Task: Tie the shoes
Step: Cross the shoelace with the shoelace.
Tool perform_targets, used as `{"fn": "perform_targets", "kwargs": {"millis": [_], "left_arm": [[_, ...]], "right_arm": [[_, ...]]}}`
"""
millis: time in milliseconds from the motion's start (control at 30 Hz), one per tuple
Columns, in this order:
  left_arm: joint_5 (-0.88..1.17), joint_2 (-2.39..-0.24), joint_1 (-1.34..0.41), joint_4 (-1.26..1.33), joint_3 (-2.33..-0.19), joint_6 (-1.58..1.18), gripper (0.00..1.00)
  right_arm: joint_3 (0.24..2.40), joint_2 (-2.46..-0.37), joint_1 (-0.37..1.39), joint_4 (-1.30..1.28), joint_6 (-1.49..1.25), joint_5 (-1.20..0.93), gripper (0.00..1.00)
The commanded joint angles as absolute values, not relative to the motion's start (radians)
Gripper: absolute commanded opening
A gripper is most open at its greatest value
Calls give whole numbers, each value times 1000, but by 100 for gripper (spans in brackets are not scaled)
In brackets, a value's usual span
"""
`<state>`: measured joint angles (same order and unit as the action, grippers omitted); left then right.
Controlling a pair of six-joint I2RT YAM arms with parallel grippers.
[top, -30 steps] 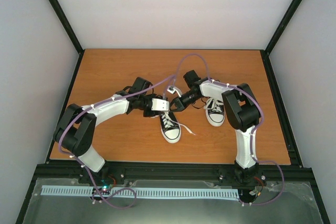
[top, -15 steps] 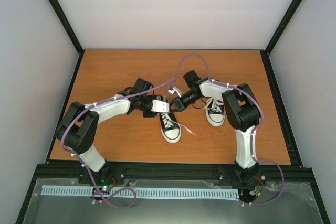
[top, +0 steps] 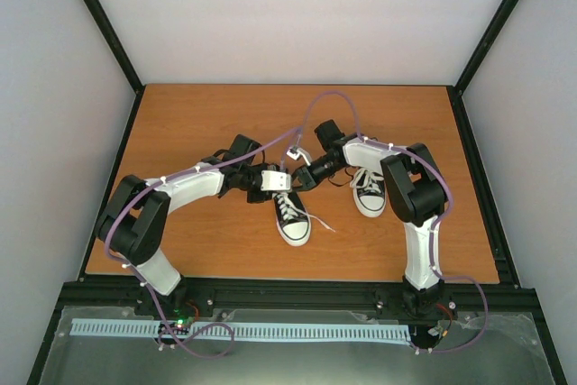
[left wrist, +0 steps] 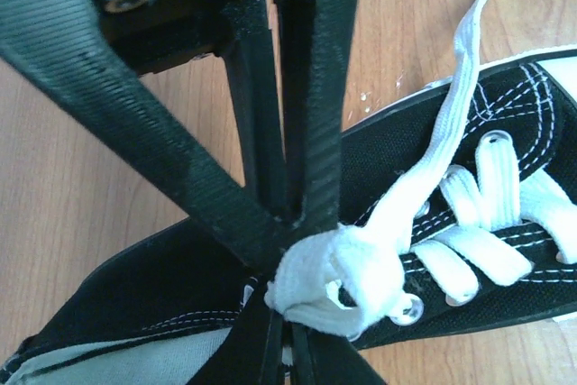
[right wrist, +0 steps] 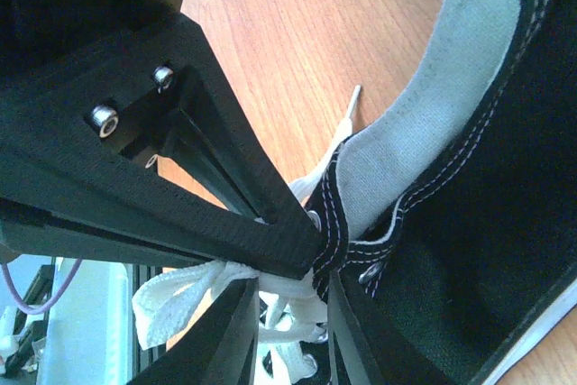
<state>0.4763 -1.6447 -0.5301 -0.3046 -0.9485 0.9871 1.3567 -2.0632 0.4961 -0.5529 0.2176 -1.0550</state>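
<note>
While the left jaws are pinching the bunched lace (left wrist: pixel 335 270) of one shoe (left wrist: pixel 153 290) | right jaws are straddling lace at its collar, narrowly apart (cannot tell if gripping)

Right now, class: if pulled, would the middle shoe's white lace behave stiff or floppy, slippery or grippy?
Probably floppy: the lace bunches into a soft wad where the left gripper pinches it. Its woven surface suggests it would grip rather than slip. Likely light: the free end trails loosely over the shoe.
</note>
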Motion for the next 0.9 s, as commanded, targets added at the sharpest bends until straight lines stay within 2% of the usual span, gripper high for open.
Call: {"fn": "perform_targets", "kwargs": {"millis": [0,167,467,700,867], "left_arm": [[495,-1640,-535,-247,-951,936,1],[488,-1637,-534,-240,-946,933,1],[526,-1628,-534,-259,-940,933,1],[527,-1621,-533,-266,-942,924,1],[524,-1614,-534,-269,-940,926,1]], "right_arm": [[1370,-2082,513,-601,279,-1086,24],[1341,-2067,515,-617,311,-1091,22],[1354,-2072,518,-507,205,-1037,23],[1358,-2053,518,-512,208,-1002,3],[1352,-2025,517,-540,227,-980,3]]}}
